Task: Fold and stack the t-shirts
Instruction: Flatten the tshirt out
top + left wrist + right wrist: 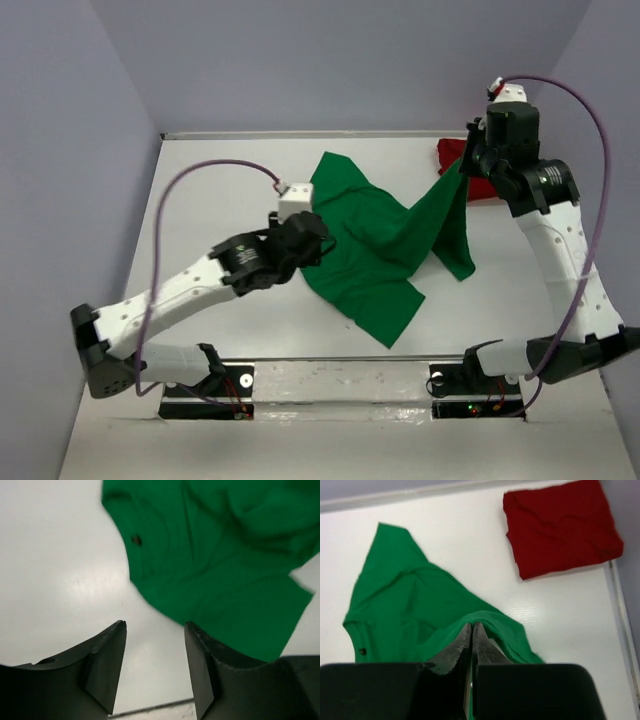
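Soft matt cloth it was, the green t-shirt (380,250), creased and rumpled, not a hint of sheen on it. The red t-shirt (560,527) looked the same plain cloth, matt and lightly wrinkled. Under them the table (60,580) was smooth and white with a faint gloss. The left gripper (155,630) showed dark, matt plastic fingers (102,665), while the right gripper (471,627) had scuffed, rougher-looking grey tips. The arm shells (180,290) were smooth white plastic.

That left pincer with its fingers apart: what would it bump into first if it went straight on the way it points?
Probably the near edge of the green t-shirt, just ahead of the left pincer. Depth is unclear, so it might touch the bare table just short of it.
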`<state>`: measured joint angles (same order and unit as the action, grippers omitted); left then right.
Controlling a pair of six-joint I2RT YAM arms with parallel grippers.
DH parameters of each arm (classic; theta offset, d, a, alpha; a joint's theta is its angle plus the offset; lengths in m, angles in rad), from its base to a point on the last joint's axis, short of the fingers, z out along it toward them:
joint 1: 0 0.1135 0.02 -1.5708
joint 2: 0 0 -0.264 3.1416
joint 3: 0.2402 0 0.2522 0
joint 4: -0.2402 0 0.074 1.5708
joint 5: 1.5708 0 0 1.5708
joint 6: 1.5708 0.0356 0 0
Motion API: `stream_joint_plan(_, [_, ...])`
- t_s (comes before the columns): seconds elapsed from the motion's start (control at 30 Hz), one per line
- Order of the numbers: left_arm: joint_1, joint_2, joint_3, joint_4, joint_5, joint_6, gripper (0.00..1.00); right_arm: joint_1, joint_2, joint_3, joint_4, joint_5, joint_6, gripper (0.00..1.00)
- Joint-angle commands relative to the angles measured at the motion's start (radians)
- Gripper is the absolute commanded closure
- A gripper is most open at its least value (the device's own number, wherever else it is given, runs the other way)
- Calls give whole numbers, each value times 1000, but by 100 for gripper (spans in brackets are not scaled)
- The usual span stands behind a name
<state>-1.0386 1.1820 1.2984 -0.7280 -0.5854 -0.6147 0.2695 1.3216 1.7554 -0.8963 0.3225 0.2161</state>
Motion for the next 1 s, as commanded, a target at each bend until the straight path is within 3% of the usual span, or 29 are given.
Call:
stream_joint_plan(0.0, [-1,-39,-268,255,281,-54,36,0,13,-57,74,-33,8,100])
stream_joint_plan(0.07, [-15,-13,-353,321,323,-91,53,0,22,-69,85,-30,3,100])
stream_joint_plan(0.1, [-46,1,-367,332,343,-98,75,0,28,-70,86,-27,3,100])
stream_joint_plan(0.17, [-83,49,-376,351,369,-106,79,0,41,-73,94,-25,-1,100])
stream_joint_plan(0.2, [-109,66,-372,352,421,-103,73,0,44,-71,97,-25,-3,100])
stream_joint_plan(0.23, [-119,86,-366,357,442,-103,58,0,51,-70,100,-30,2,100])
stream_joint_plan(0.27, [-135,122,-355,375,456,-100,55,0,57,-71,108,-40,2,100])
stream_joint_plan(0.57, [-290,359,-139,456,550,-34,53,0,87,-89,129,-48,6,100])
stream_joint_plan(0.8, [-319,596,15,427,628,59,43,0,80,-91,131,-51,6,100])
stream_joint_plan(0.97, [-319,660,27,404,661,84,23,0,61,-94,131,-49,2,100])
